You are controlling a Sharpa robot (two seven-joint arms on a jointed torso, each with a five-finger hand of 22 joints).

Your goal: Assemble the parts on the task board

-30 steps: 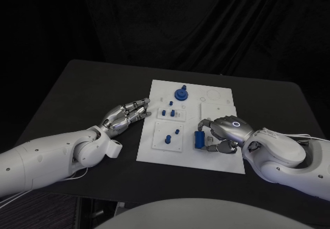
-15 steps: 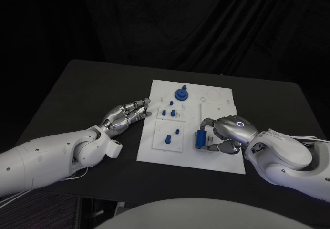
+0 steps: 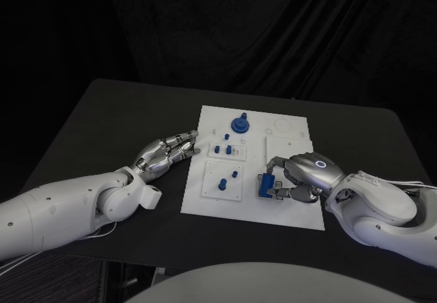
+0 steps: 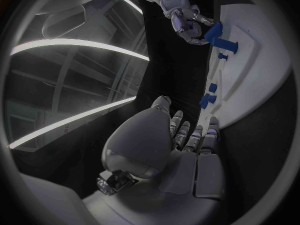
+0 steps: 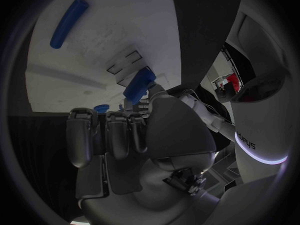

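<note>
The white task board [image 3: 292, 211] lies in the middle of the black table. My right hand [image 3: 300, 175] is over the board's near right part and pinches a blue block [image 3: 265, 184] in its fingertips; the same block [image 5: 139, 85] sits at the fingertips in the right wrist view. A blue gear with a peg [image 3: 240, 124] stands at the board's far end. Small blue pegs [image 3: 225, 150] and two more [image 3: 223, 184] stand in raised white plates on the board's left half. My left hand [image 3: 169, 153] hovers above the table beside the board's left edge, fingers stretched out, holding nothing.
A long blue cylinder [image 5: 69, 22] lies on the board [image 5: 94, 60] beneath my right hand. The left wrist view shows the right hand [image 4: 184, 15] with the block [image 4: 214, 31] and a blue peg [image 4: 229, 46] beside it. Bare black table [image 3: 109, 120] surrounds the board.
My right hand has shifted slightly to the right and turned a little, with the blue block still in its fingertips. The left hand has stayed put.
</note>
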